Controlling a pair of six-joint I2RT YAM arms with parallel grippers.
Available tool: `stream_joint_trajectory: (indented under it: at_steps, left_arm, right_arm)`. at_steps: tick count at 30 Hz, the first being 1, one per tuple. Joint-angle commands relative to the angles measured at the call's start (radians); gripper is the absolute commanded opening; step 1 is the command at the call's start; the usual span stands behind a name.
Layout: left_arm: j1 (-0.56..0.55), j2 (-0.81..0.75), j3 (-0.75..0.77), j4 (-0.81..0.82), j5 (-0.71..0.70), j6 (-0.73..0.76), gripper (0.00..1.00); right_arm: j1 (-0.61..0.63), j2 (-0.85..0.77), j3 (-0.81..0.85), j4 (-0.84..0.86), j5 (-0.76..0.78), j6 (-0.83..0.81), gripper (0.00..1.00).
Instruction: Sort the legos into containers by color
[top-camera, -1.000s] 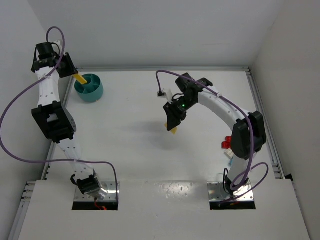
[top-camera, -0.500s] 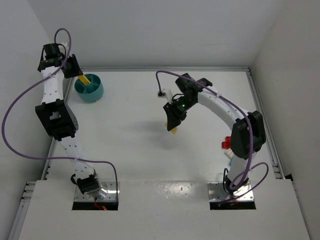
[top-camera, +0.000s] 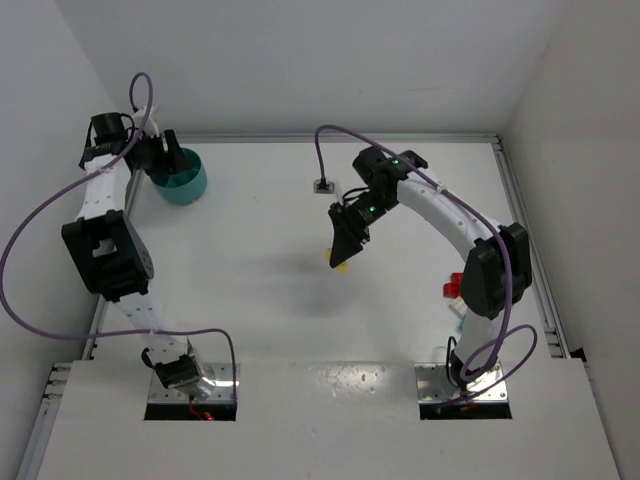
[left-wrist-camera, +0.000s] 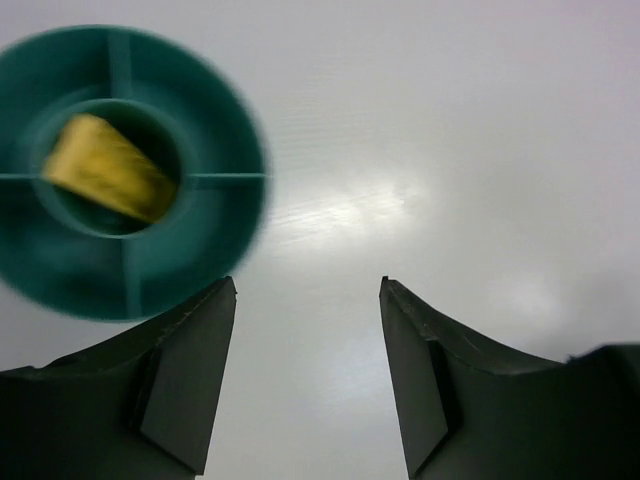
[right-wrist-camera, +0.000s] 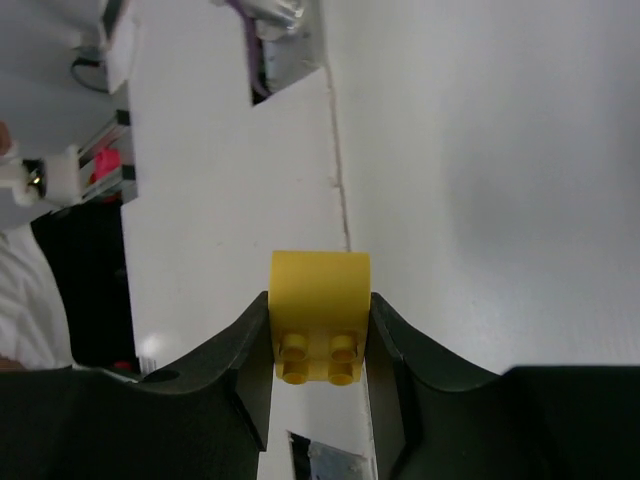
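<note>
At the upper left of the top view, the left gripper (top-camera: 165, 158) hangs over the teal bowl (top-camera: 186, 184), its jaws well apart and empty. A yellow lego (left-wrist-camera: 105, 180) lies in the bowl's round middle compartment. Right of centre, the right gripper (top-camera: 343, 250) is clamped on a second yellow lego (right-wrist-camera: 320, 290) over the white table (top-camera: 250, 300). Red legos (top-camera: 452, 289) sit at the right, beside that arm.

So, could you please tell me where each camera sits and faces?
Top external: overhead, facing down at the table; left arm and right arm show.
Left wrist: above the bowl, facing down; open left end effector shows.
Right wrist: facing down at the table; right end effector grips a yellow brick.
Shared: bowl, in top and left wrist.
</note>
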Motion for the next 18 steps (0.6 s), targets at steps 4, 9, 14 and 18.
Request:
stream_joint_trajectory:
  at_steps: [4, 9, 14, 18]
  left_arm:
    - [-0.096, -0.505, -0.443, 0.030, 0.619, 0.349, 0.64]
    - [-0.323, -0.892, -0.757, 0.025, 0.628, 0.523, 0.62]
    - [-0.542, -1.106, -0.860, 0.094, 0.571, 0.499, 0.62]
    - [-0.613, -1.130, -0.818, 0.094, 0.594, 0.462, 0.61]
  right_arm:
    - [0.006, -0.057, 0.011, -0.118, -0.269, -0.178, 0.00]
    - [0.006, -0.119, -0.118, -0.241, -0.456, -0.391, 0.00]
    - [0.006, -0.105, -0.181, -0.241, -0.562, -0.367, 0.05]
    - [0.026, -0.068, -0.159, -0.241, -0.597, -0.327, 0.07]
